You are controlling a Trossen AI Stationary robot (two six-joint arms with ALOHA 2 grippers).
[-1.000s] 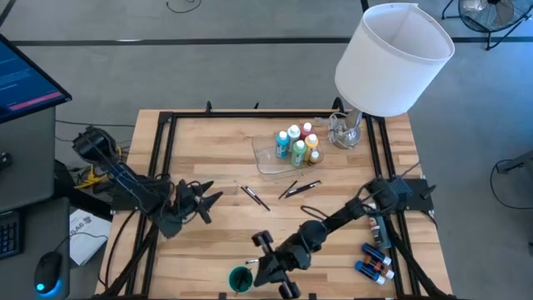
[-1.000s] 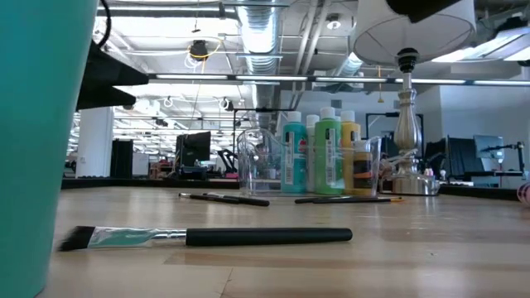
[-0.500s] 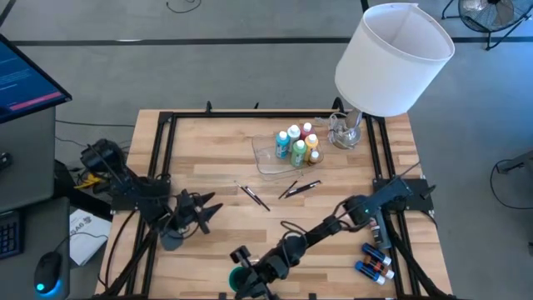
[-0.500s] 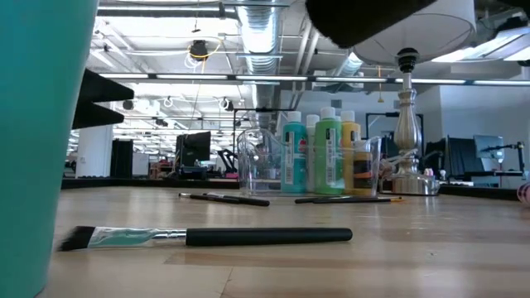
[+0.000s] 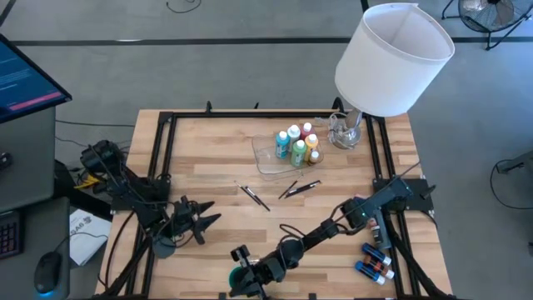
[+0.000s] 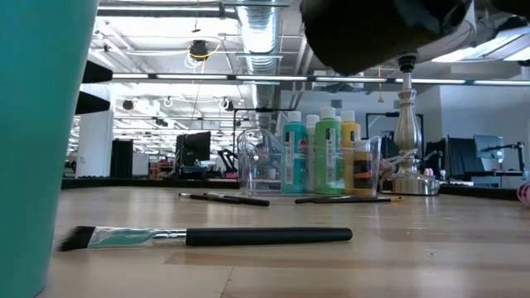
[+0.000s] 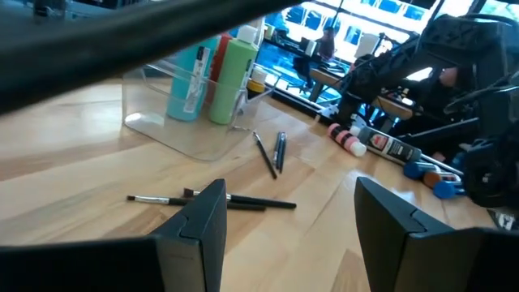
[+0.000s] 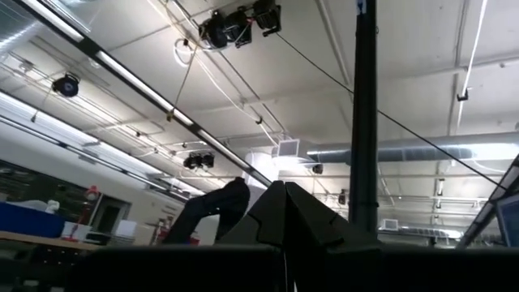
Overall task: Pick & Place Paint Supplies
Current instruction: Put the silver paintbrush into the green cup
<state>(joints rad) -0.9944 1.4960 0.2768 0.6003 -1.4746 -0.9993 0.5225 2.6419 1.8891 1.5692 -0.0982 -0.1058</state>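
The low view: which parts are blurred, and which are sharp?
In the low view, the teal cup at the left edge and the dark arm at the top are blurred because they are very close; the brush on the table and the paint bottles are sharp.

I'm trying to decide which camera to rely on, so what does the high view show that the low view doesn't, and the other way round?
Only the high view shows both arms whole: the left gripper hovering open over the table's left side, and the right gripper, fingers shut, by the teal cup at the near edge. It also shows the loose bottles near the right rail.

Only the low view shows a flat brush lying close up, side on.

Both show the clear tray holding paint bottles, the thin brushes before it, and the lamp.
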